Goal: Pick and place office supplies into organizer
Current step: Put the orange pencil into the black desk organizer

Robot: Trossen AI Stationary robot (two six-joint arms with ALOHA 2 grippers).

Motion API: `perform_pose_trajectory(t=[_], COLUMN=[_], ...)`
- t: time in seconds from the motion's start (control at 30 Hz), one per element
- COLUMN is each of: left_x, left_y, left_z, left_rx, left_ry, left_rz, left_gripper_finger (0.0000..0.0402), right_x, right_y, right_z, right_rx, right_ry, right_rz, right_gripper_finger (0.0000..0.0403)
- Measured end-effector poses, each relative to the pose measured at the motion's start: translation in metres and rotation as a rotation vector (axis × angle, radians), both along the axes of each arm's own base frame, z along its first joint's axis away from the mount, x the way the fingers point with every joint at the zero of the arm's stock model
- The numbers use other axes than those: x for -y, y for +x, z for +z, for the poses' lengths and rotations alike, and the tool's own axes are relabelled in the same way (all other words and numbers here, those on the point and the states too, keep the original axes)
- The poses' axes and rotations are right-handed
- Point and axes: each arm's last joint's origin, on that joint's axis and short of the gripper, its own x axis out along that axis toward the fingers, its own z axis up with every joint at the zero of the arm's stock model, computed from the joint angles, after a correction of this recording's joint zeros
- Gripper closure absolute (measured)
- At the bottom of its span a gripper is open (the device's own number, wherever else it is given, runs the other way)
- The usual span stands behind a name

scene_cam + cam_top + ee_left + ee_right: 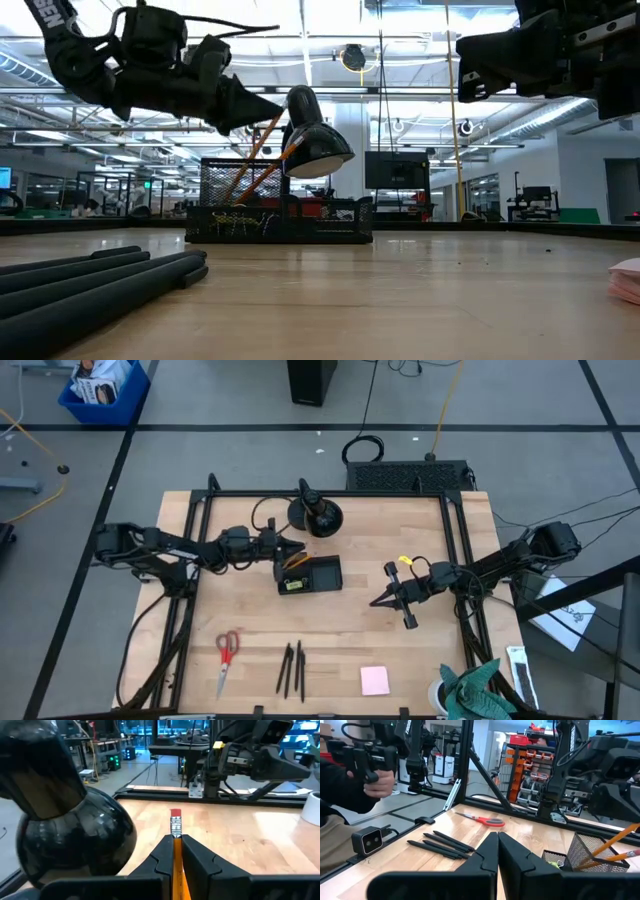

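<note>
My left gripper (297,550) (175,839) hangs over the black mesh organizer (322,574) (300,215) and is shut on an orange pencil (175,825) (258,150). A second orange pencil (277,163) (620,856) leans in the same compartment. My right gripper (384,600) (497,845) is shut on nothing, above bare table to the organizer's right. Near the front edge lie the red-handled scissors (227,648) (482,820), four black pens (292,668) (445,845) and the pink sticky-note pad (375,680). A green binder clip sits in the organizer. My left gripper pinches the orange pencil between its two fingers just below the eraser end (175,820), which sticks out past the fingertips. It comes from the table's left, nearly level. The pencil is tilted, and its lower end (237,193) reaches into the organizer.
A black desk lamp sits just behind the organizer, close beside my left gripper. A green plant (475,690) is at the near right corner. Beyond the table a person's hand (375,775) holds a black device. A blue bin (100,390) stands on the floor.
</note>
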Motion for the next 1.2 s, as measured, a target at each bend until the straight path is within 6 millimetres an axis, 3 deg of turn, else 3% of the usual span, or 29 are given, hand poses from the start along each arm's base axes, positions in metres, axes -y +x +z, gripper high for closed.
perform_pose_trajectory(t=[0.53, 1.03, 1.2], left_x=[-0.004, -0.003, -0.001], left_y=[0.013, 0.014, 0.014], left_z=[-0.039, -0.040, -0.039], left_rx=[-0.099, -0.082, -0.068], left_ry=[-0.036, -0.041, -0.042], left_rz=[0.012, -0.003, -0.028], left_gripper_finger=[0.0371, 0.0370, 0.0344], right_x=[0.000, 0.000, 0.000], right_y=[0.000, 0.000, 0.000], right_z=[0.000, 0.000, -0.001], right_rx=[-0.005, -0.002, -0.011], right_ry=[0.001, 0.001, 0.001], right_rz=[0.000, 0.000, 0.000], right_gripper_finger=[0.0403, 0.0403, 0.0403])
